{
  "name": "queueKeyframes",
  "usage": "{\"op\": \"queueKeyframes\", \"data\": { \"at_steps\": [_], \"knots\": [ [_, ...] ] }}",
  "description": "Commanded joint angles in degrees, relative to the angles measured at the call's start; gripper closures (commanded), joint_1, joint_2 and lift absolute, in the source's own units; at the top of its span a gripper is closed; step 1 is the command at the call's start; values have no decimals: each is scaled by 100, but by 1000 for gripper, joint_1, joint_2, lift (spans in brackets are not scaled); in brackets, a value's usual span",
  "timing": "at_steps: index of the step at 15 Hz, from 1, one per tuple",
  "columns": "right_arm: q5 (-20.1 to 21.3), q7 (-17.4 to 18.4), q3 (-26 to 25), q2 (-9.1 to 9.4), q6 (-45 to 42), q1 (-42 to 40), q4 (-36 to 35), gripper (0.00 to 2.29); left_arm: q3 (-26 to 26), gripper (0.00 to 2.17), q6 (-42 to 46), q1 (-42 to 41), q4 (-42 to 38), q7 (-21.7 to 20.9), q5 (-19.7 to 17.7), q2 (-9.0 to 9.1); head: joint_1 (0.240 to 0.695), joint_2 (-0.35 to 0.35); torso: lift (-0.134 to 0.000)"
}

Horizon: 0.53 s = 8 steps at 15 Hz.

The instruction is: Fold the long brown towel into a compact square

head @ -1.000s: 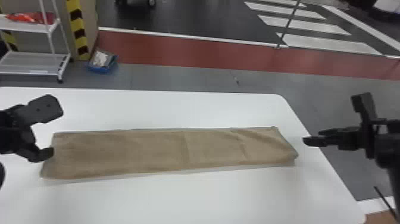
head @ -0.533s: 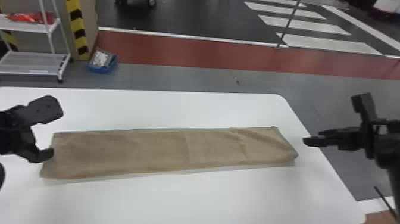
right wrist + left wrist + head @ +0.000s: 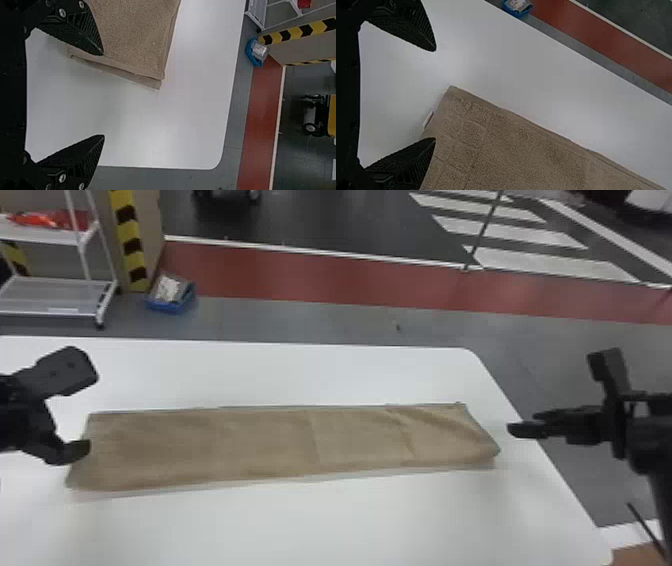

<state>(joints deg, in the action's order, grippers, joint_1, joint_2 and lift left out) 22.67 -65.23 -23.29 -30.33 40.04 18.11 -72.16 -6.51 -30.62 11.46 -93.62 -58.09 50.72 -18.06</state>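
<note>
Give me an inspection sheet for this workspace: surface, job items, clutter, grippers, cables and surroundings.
Surface: white table, rounded far right corner.
Job items: brown towel, a long strip, layered and lightly creased toward its right end, not yet a square.
Clutter: blue bin on the floor beyond the table.
Grippers: left gripper open at the towel's left end; right gripper open off its right end.
Cables: thin dark line at the head view's lower right, cannot tell what.
Surroundings: white cart, red floor strip, crosswalk stripes.
</note>
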Motion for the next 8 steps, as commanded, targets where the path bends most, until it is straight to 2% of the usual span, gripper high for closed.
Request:
{"op": "queueKeyframes", "data": {
  "at_steps": [1,4,7,8],
  "knots": [
    [0,-7,0,-9,0,-35,0,161,167,87,-502,-21,-288,-124,-405,5,695,-250,-120],
    [18,1,0,-9,0,-44,0,161,176,87,-1504,-153,-684,-141,-792,22,695,-252,-120],
    [35,1,18,-9,0,-53,0,161,159,103,-3034,-170,-772,166,-1345,154,695,-254,-120],
    [44,1,35,-9,-18,-62,0,161,150,103,-3297,-161,-772,368,-1512,224,695,-253,-120]
  ]
}}
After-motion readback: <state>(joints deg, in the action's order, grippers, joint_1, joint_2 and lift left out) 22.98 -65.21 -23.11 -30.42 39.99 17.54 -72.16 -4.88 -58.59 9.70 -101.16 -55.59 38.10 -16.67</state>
